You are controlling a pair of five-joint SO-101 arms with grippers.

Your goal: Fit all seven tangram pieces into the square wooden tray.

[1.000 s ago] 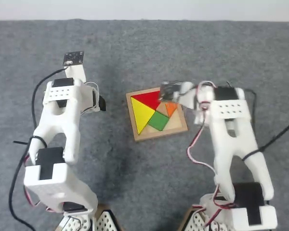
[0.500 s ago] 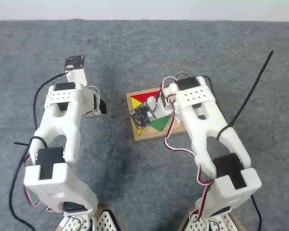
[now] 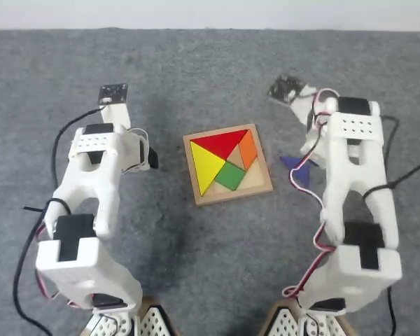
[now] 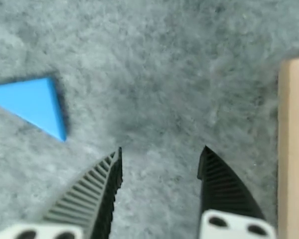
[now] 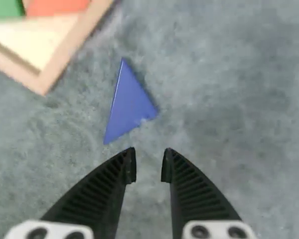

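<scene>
one triangle [image 5: 128,104] lies just ahead of the right gripper [image 5: 148,164], narrowly parted and empty; the jaws should be widened, then closed across its flat edges.

Grey felt table [image 3: 196,70] carries wooden tray [image 3: 235,196], dark-blue triangle [image 5: 128,105] and light-blue triangle [image 4: 32,102].
</scene>
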